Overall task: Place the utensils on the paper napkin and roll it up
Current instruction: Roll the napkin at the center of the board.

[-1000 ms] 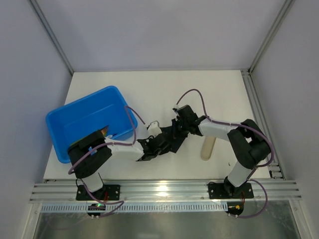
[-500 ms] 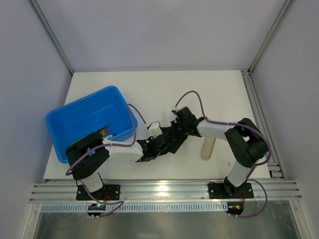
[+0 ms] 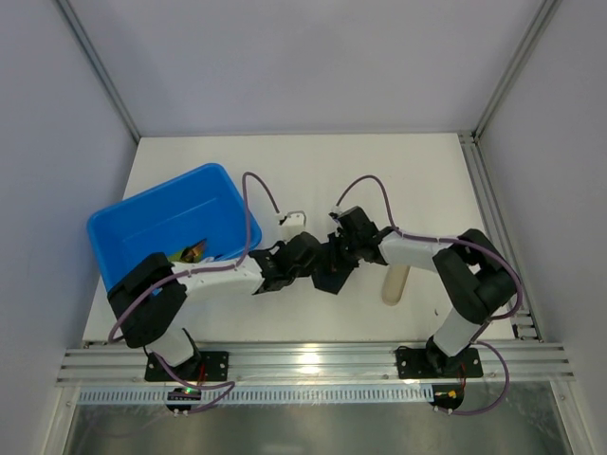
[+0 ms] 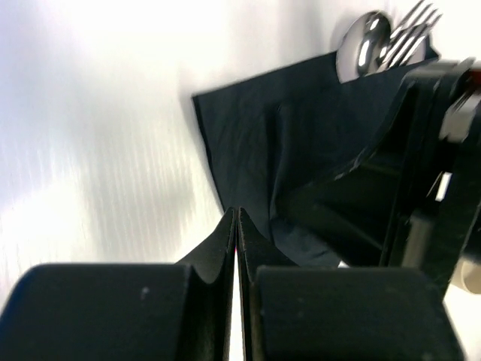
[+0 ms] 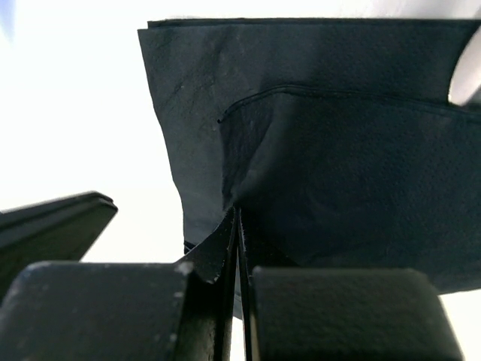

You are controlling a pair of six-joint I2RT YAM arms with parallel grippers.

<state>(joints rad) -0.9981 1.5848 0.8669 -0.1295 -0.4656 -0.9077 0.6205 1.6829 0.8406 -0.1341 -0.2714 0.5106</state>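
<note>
Our left gripper (image 4: 237, 226) sits shut at the edge of the thin black paper napkin (image 4: 301, 135) on the bench (image 3: 398, 171); our right gripper (image 5: 237, 218) pinches its fold. Opposed pulls could tear it, spilling the slim silver metal utensils (image 4: 368, 49).

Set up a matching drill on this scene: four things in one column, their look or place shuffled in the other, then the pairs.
Things:
1. blue tub
2. beige cylinder
3. paper napkin
4. utensils

Descriptions:
A. shiny silver, tips poking past the napkin's edge
B. lying on the right part of the table
C. sitting on the left part of the table
D. black, partly folded over itself

Pairs: 1-C, 2-B, 3-D, 4-A
</note>
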